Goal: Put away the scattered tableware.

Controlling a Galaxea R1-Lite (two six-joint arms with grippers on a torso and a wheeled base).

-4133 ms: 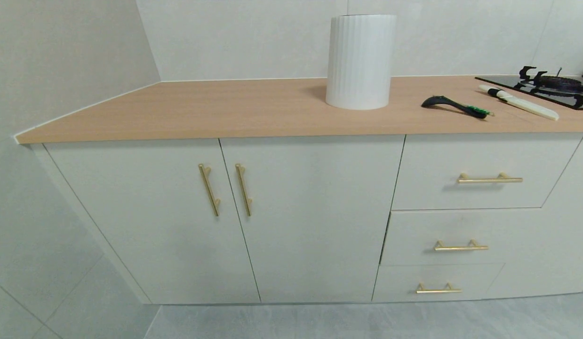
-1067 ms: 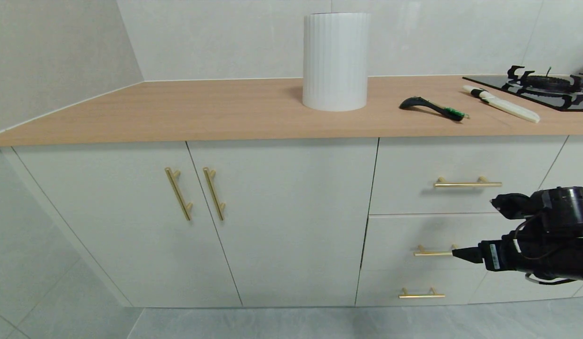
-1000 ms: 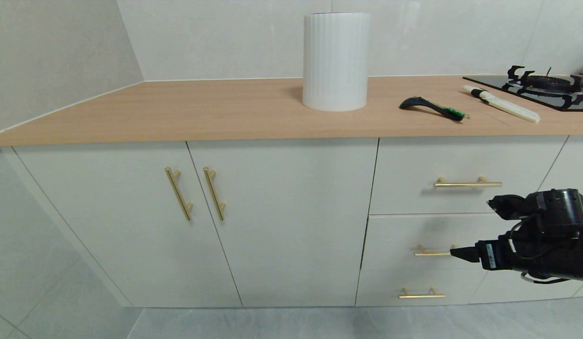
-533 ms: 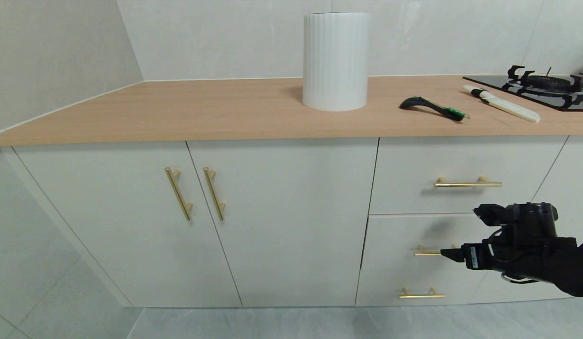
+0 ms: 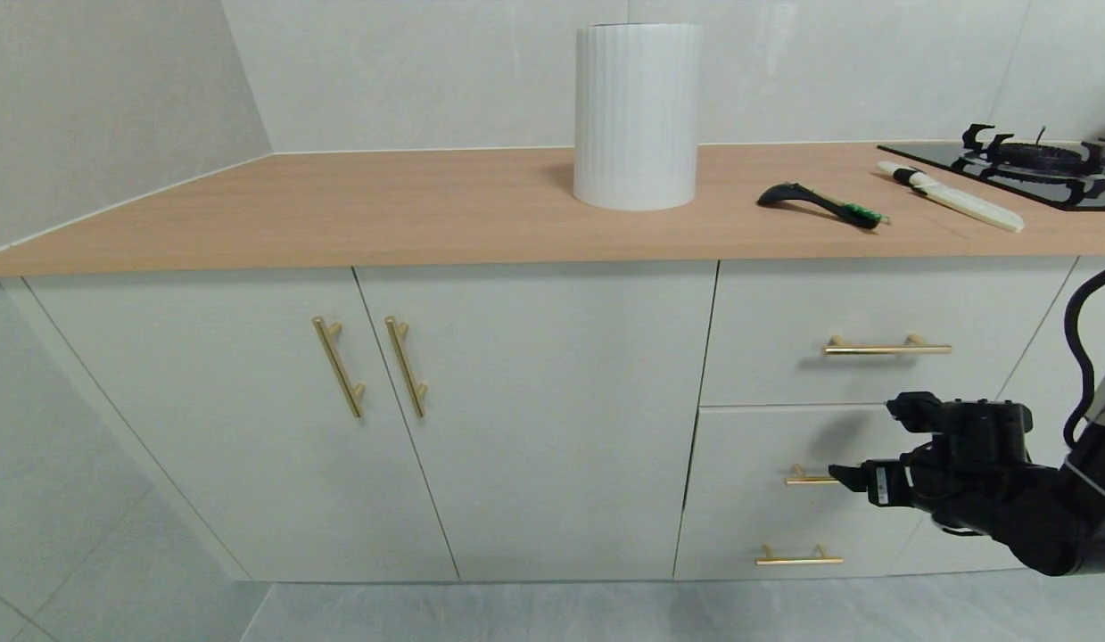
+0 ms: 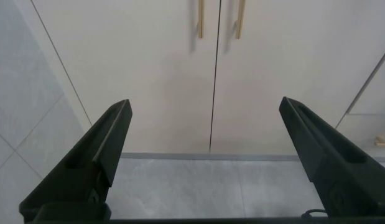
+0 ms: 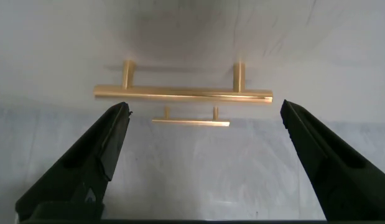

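My right arm has come into sight low on the right and crept leftward toward the drawer stack. My right tool (image 5: 873, 439) now sits just in front of the middle drawer's handle (image 5: 806, 479), not yet touching it. My head also swung a little, so the whole cabinet slid across my view without anything on it moving. I take this to mean I am opening a drawer first, to have somewhere to put the tableware.

The right forearm is stretched out at middle-drawer height, wrist pointing slantwise down toward the drawer front. Its fingers are spread wide. From the wrist the brass bar lies across the gap between them, with the bottom drawer's handle (image 7: 190, 122) below. My left tool (image 6: 204, 109) hangs low, also spread and holding nothing, facing the seam of the double doors near the floor.

The tableware is untouched on the worktop (image 5: 383, 205). A black utensil (image 5: 820, 205) lies right of the white ribbed canister (image 5: 636, 116), and a white knife (image 5: 949, 196) lies farther right beside the hob.
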